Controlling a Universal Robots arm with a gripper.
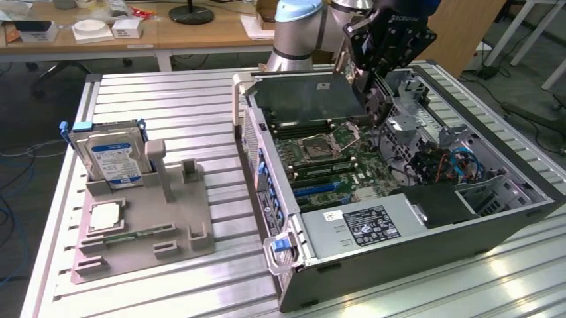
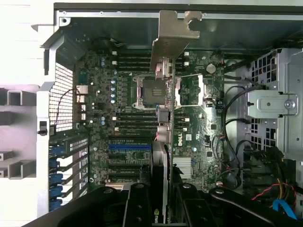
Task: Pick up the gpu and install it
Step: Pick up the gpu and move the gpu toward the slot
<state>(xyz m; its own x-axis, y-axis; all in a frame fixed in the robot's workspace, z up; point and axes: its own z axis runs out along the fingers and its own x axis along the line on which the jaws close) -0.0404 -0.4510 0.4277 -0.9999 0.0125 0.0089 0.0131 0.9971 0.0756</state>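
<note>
Jaws clenched on gpu, hovering over motherboard at far end of open computer case. Card looks thin, stiff, light, fragile; best held by edges.

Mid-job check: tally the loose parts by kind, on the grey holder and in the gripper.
hard drive: 1
processor chip: 1
memory stick: 1
gpu: 1, held by the gripper over the open case
Total: 4
</note>
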